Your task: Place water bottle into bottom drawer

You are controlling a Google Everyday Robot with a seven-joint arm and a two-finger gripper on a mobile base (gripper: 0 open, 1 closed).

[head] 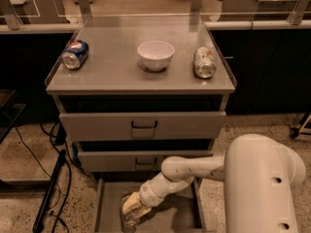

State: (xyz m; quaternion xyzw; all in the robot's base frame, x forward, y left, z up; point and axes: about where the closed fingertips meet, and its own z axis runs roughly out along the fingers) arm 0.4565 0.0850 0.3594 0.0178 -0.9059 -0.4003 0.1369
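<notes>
The bottom drawer stands pulled open at the foot of the cabinet, a shallow grey tray. My gripper reaches down into its left front part from the right. The water bottle, clear crinkled plastic, sits under and between the pale fingers, low over the drawer floor. The gripper is shut on the bottle. Whether the bottle touches the floor is hard to tell. The bottle's lower end runs off the bottom edge of the view.
On the cabinet top lie a blue Pepsi can at left, a white bowl in the middle and a silver-green can at right. Two upper drawers are slightly ajar. Cables and a dark stand lie on the floor left.
</notes>
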